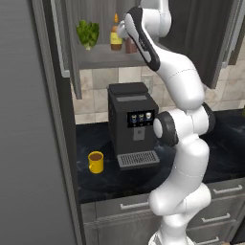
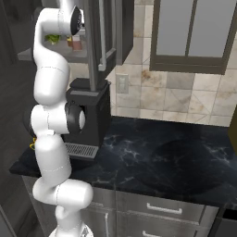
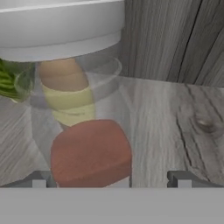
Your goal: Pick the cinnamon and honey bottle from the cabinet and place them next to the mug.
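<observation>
Reaching up into the open cabinet (image 1: pixel 95 57), arm stretched high, gripper (image 3: pixel 109 178) hidden behind the wrist in the left base view. Jaws spread wide apart in the hand view, one tip at 7 o'clock and one at 5 o'clock, nothing clamped. Cinnamon (image 3: pixel 91 151) sitting close between those tips, reddish-brown body blurred and see-through, cap cut off at the top and left edges. Whether either tip touches the jar cannot be told. Honey bottle (image 3: pixel 65 89) just behind the cinnamon toward 11 o'clock, top hidden by the jar's white cap across the upper frame. Green leafy thing (image 3: pixel 11 81) at 9 o'clock, cut off by the left edge.

Left base view: honey bottle (image 1: pixel 116 36) upright on the cabinet shelf, pointed cap up; cinnamon (image 1: pixel 130 45) just beside it at 3 o'clock, mostly covered by the arm. Green leafy thing (image 1: pixel 88 33) on the same shelf at 9 o'clock of the bottle, well apart.

Right base view: shelf items tiny and half hidden behind the arm, hard to tell apart.

Mug (image 1: pixel 95 161) on the dark table (image 1: pixel 105 182), dark brown liquid inside, handle toward 9 o'clock. Black coffee machine (image 1: pixel 131 124) at 3 o'clock of the mug, near but apart.
</observation>
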Tool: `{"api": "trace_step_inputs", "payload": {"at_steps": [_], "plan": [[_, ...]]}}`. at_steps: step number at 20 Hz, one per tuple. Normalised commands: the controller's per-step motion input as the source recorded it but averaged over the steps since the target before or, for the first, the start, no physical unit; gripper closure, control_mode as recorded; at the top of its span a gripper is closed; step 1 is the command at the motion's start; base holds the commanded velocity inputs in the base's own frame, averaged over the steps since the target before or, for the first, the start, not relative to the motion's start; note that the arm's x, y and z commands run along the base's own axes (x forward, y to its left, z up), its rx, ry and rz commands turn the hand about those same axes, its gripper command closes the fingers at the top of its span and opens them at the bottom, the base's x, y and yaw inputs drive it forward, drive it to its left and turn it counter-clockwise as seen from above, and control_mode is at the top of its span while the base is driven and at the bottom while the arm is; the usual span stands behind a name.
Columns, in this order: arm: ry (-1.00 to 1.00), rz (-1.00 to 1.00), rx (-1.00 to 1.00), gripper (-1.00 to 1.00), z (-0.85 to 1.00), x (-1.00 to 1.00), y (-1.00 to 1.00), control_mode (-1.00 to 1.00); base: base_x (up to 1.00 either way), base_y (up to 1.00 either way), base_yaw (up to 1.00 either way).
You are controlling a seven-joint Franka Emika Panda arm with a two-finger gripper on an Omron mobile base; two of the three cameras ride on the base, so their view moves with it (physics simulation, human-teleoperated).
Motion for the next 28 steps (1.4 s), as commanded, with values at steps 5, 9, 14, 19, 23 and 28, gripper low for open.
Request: {"api": "trace_step_inputs", "payload": {"at_steps": [5,9,14,19,23,28], "plan": [[-0.01,0.01,0.00,-1.00,0.00,0.00,0.06,-1.00,0.00,0.00,0.00],[0.00,0.00,0.00,-1.00,0.00,0.00,0.00,-1.00,0.00,0.00,0.00],[0.00,0.00,0.00,1.00,0.00,0.00,0.00,-1.00,0.00,0.00,0.00],[0.00,0.00,0.00,1.00,0.00,0.00,0.00,-1.00,0.00,0.00,0.00],[0.04,0.00,0.00,1.00,0.00,-0.06,0.00,-1.00,0.00,0.00,0.00],[0.00,0.00,0.00,1.00,-0.02,-0.67,0.00,-1.00,0.00,0.00,0.00]]}}
